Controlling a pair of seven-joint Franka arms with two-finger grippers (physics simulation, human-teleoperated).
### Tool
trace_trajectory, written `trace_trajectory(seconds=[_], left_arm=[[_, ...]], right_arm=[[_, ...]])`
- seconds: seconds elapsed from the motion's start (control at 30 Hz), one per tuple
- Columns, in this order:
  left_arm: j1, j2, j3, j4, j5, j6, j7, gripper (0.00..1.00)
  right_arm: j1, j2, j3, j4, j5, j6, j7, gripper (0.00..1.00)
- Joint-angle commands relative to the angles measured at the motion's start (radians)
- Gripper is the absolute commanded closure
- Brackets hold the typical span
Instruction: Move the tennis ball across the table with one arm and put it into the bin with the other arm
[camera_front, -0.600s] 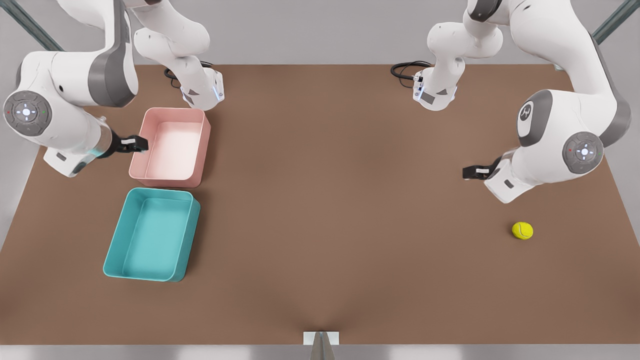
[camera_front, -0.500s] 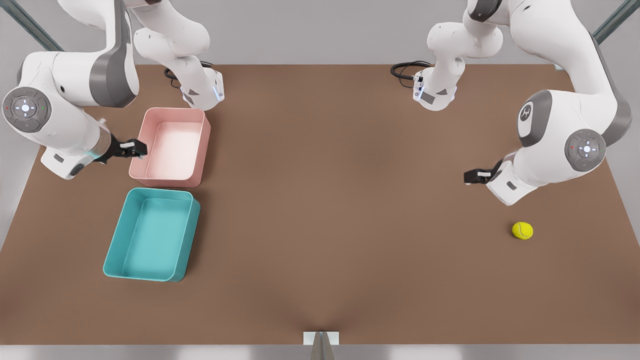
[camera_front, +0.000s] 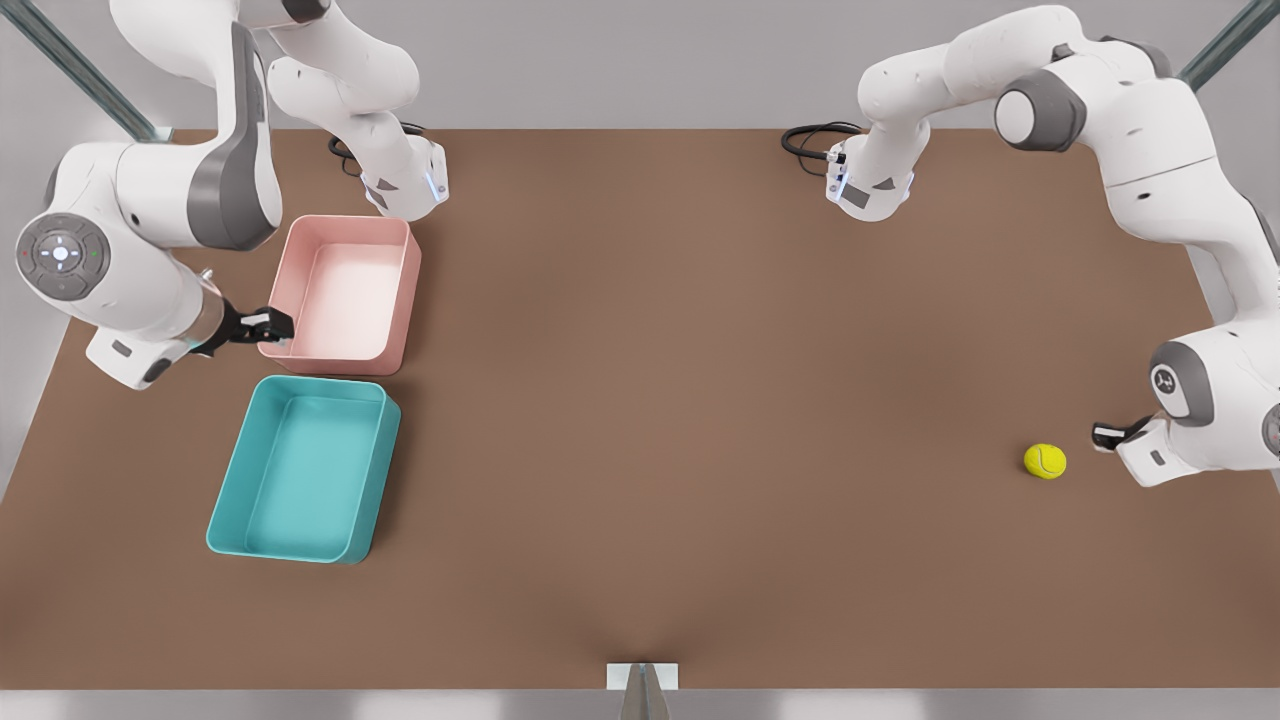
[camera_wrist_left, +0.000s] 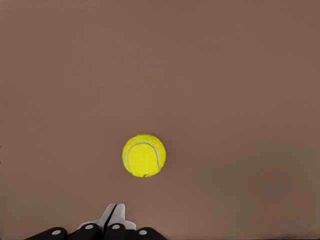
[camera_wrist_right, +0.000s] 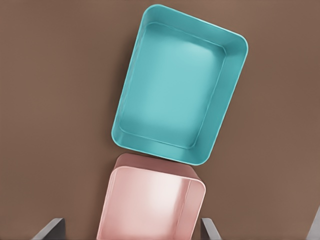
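From the front, the tennis ball (camera_front: 1045, 461) lies on the table (camera_front: 660, 420) at the front view's right, just beside the left gripper (camera_front: 1104, 436) and apart from it.

The left wrist view puts the ball (camera_wrist_left: 144, 155) just ahead of fingertips (camera_wrist_left: 114, 216) pressed together, empty.

The right gripper (camera_front: 272, 326) hangs by the pink tub (camera_front: 345, 290), near the bin (camera_wrist_right: 180, 102); its fingers look spread, though I see only edges.

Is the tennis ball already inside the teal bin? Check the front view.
No, the tennis ball lies on the table far from the empty teal bin.
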Motion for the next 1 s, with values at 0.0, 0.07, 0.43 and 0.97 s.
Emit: trace_trajectory(seconds=[0.0, 0.07, 0.43, 0.97], left_arm=[[0.018, 0.012, 0.000, -0.034, 0.019, 0.180, 1.115, 0.79], [0.026, 0.013, 0.000, -0.150, 0.045, 0.342, 1.206, 0.79], [0.039, 0.073, 0.029, -0.215, 0.110, 0.445, 1.169, 0.79], [0.030, 0.108, 0.035, -0.206, 0.113, 0.454, 1.255, 0.79]], right_arm=[[0.000, 0.000, -0.001, 0.000, 0.001, 0.005, -0.021, 0.00], [0.002, 0.003, -0.001, 0.000, -0.001, 0.005, -0.021, 0.00], [0.003, 0.016, -0.003, 0.000, -0.001, 0.005, -0.021, 0.00], [0.005, 0.024, -0.010, -0.009, 0.001, 0.014, -0.021, 0.00]])
